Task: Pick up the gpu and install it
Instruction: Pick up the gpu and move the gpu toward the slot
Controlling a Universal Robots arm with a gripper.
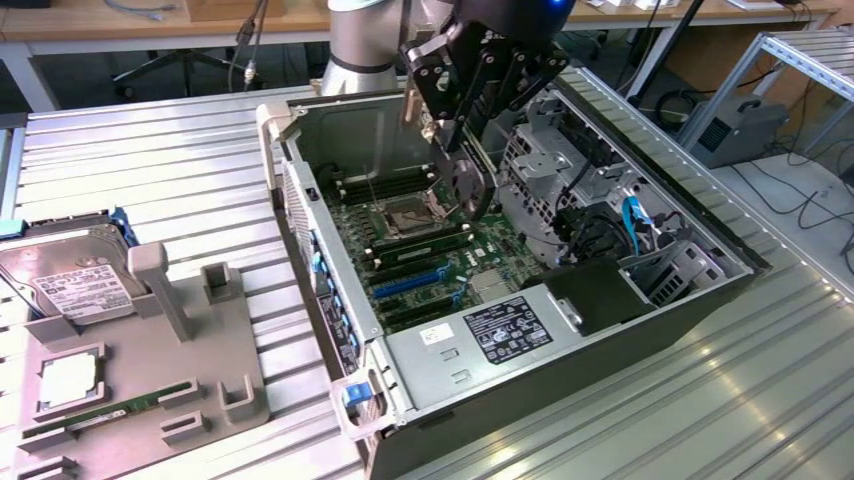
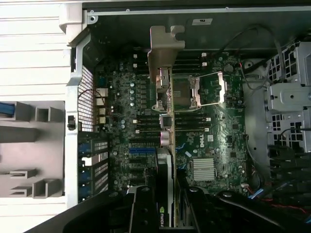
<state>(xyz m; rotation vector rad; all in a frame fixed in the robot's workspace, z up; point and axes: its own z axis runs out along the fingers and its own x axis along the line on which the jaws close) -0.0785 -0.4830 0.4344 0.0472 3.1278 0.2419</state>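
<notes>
Gpu lifted, not yet seated
Claw [image 1: 461, 130] clamped on gpu [image 1: 467, 195], card held edge-on over the board [image 1: 427, 250] inside the open case [image 1: 400, 365]; blue slot [image 1: 400, 285] looks empty, so pickup done, seating left

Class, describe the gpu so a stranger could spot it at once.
Find the open computer case. Above its motherboard the gripper holds the gpu on edge. Unlike the parts fixed below, it is a loose card with a silver end bracket.

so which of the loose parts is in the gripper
The gpu, held over the motherboard; the hard drive and memory stick lie on the grey holder.
</notes>
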